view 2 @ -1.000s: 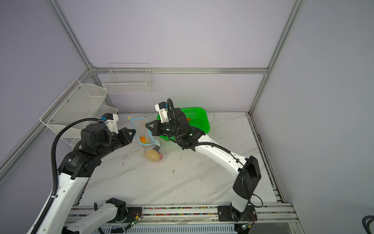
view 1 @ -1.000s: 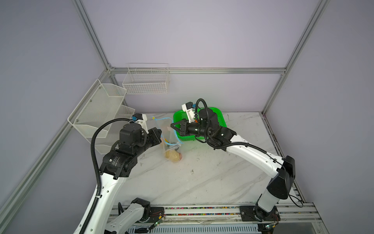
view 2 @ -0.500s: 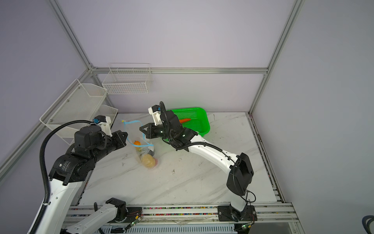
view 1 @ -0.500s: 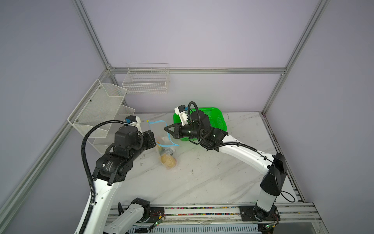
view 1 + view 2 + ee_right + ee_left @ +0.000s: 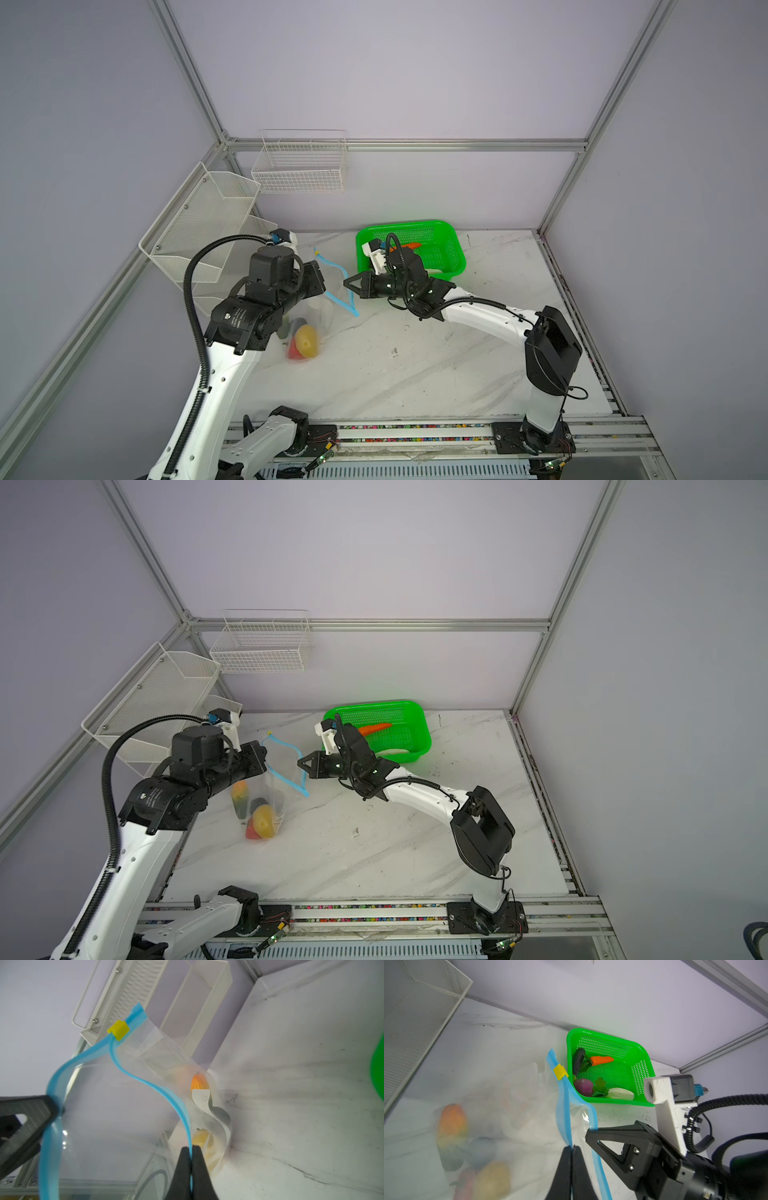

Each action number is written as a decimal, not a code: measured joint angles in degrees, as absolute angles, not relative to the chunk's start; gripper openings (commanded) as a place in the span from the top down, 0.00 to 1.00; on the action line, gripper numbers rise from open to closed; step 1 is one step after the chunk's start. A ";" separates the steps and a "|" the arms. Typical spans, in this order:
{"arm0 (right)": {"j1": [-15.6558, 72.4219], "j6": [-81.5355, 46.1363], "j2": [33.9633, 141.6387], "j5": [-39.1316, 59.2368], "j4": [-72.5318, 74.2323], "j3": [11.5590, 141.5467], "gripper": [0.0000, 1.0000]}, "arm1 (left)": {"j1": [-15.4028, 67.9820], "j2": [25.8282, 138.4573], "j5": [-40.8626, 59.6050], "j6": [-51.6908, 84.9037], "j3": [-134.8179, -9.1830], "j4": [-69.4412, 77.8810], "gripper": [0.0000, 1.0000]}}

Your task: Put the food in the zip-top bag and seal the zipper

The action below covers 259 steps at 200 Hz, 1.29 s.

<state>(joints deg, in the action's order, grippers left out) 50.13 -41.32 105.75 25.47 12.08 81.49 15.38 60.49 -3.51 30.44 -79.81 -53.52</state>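
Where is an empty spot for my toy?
Free: the bare table between the zip-top bag and the near rail, and right of the green basket. Crowded: where the left gripper and right gripper pinch the bag.

Left arm [image 5: 224, 374] and right arm [image 5: 486, 318]: white links, black joints. A black ribbed cable [image 5: 188, 286] runs along the left one. Fingers [image 5: 623, 1132] are black triangles.

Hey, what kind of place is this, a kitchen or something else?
Probably a robotics lab test cell, not a kitchen: two robot arms mounted on a rail, bare walls in an aluminium frame, and toy vegetables in a green basket.
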 measured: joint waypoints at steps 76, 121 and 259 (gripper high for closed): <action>45.28 -44.47 105.38 25.89 17.87 69.82 0.77 | 17.19 73.32 7.03 31.97 -74.70 -45.06 1.00; 41.74 -41.32 101.43 26.37 13.96 70.48 0.58 | 18.04 73.91 9.04 32.36 -72.25 -41.71 1.00; 26.02 -11.03 134.37 6.00 -22.96 116.64 0.49 | 17.91 73.93 11.20 32.05 -69.84 -39.18 1.00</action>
<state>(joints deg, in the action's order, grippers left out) 26.02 -11.03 134.37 6.00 -22.96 116.64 17.91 73.93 11.20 32.05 -69.84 -39.18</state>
